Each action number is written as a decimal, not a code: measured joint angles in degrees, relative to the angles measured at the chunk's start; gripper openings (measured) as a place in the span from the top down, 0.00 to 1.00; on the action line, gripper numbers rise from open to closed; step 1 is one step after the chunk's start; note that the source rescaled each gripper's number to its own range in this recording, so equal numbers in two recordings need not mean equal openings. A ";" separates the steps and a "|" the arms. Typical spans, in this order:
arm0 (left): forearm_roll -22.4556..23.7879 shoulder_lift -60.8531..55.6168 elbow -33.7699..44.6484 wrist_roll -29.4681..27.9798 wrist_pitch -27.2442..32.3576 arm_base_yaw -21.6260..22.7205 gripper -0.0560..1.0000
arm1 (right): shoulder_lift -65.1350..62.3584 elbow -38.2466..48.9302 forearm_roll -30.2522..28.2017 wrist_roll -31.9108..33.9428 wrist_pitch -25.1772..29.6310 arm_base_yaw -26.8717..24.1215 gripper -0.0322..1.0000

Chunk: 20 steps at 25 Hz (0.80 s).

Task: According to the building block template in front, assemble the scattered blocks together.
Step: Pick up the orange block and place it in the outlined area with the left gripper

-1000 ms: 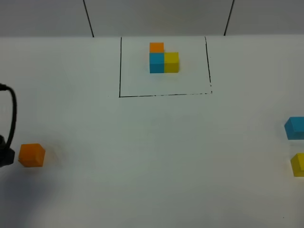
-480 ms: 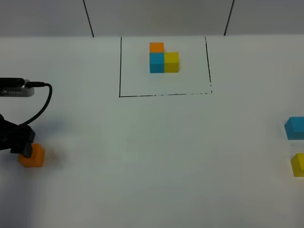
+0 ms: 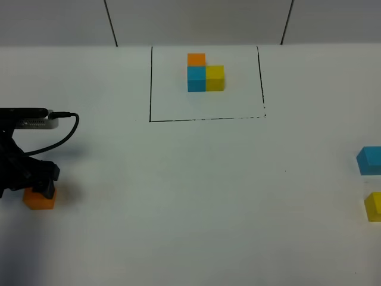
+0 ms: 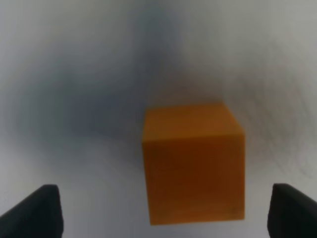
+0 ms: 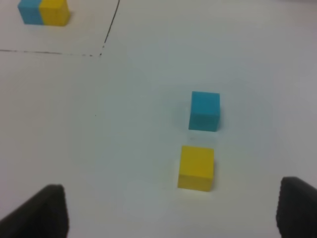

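The template (image 3: pixel 205 75) is an L-shaped cluster of orange, blue and yellow cubes inside a black-lined rectangle at the back middle. The loose orange cube (image 3: pixel 39 199) lies at the far left. My left gripper (image 3: pixel 36 182) hangs right over it. In the left wrist view the orange cube (image 4: pixel 193 161) sits between the two wide-apart fingertips (image 4: pixel 42 210); the gripper (image 4: pixel 168 210) is open. The loose blue cube (image 3: pixel 370 159) and yellow cube (image 3: pixel 374 206) lie at the right edge. In the right wrist view the blue cube (image 5: pixel 204 110) and yellow cube (image 5: pixel 196 167) lie ahead of my open right gripper (image 5: pixel 171 213).
The white table (image 3: pixel 196 196) ends at a grey back wall with two dark seams. The left arm's black cable (image 3: pixel 59 134) loops above the orange cube. Part of the template (image 5: pixel 43 12) and its outline corner show in the right wrist view.
My left arm has come in from the left edge and moved over the orange cube, lowering around it. The cubes have not moved.
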 joint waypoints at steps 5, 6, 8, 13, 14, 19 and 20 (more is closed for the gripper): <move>-0.04 3.16 0.00 0.00 -0.83 0.00 0.19 | 0.00 0.00 0.00 0.00 0.00 0.00 0.27; -0.04 3.30 0.00 0.00 -0.98 0.00 0.19 | 0.00 0.00 0.00 0.00 0.00 0.00 0.27; -0.04 3.42 0.00 0.00 -1.21 0.00 0.21 | 0.00 0.00 0.00 0.00 0.00 0.00 0.27; -0.04 3.60 0.00 0.00 -1.27 0.00 0.37 | 0.00 0.00 0.00 0.00 0.00 0.00 0.27; -0.04 3.71 0.00 0.00 -1.27 0.00 0.41 | 0.00 0.00 0.00 0.00 0.00 0.00 0.27; -0.06 3.92 0.00 0.00 -1.32 0.00 0.60 | 0.00 0.00 0.00 0.01 0.00 0.00 0.27; -0.06 3.92 0.00 0.00 -1.32 0.00 0.64 | 0.00 0.00 0.00 0.01 0.00 0.00 0.27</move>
